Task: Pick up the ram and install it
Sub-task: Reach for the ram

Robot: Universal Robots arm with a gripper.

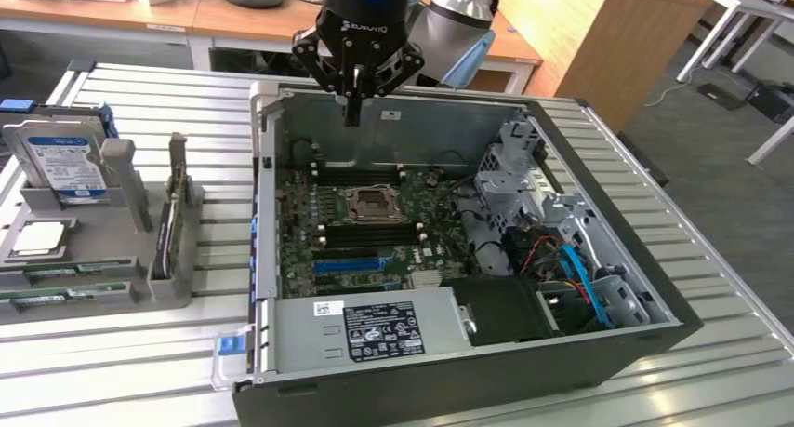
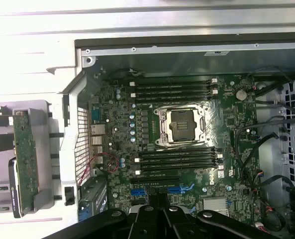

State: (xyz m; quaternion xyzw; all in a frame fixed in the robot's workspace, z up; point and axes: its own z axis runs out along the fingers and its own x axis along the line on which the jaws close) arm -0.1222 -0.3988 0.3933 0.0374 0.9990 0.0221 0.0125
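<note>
My gripper hangs shut above the far inner wall of the open computer case, with nothing visible between its black fingers. Its dark fingertips, pressed together, belong to the same gripper in the wrist view, over the motherboard with its black memory slots beside the CPU socket. The ram, a long narrow green stick, stands on edge in a grey stand outside the case, on the exterior view's left, well apart from the gripper. From the exterior view the ram looks like a thin green strip.
A grey rack on the exterior view's left holds a hard drive, a CPU chip and green boards. Inside the case are a power supply, a drive cage and cables. A slatted metal table surrounds it.
</note>
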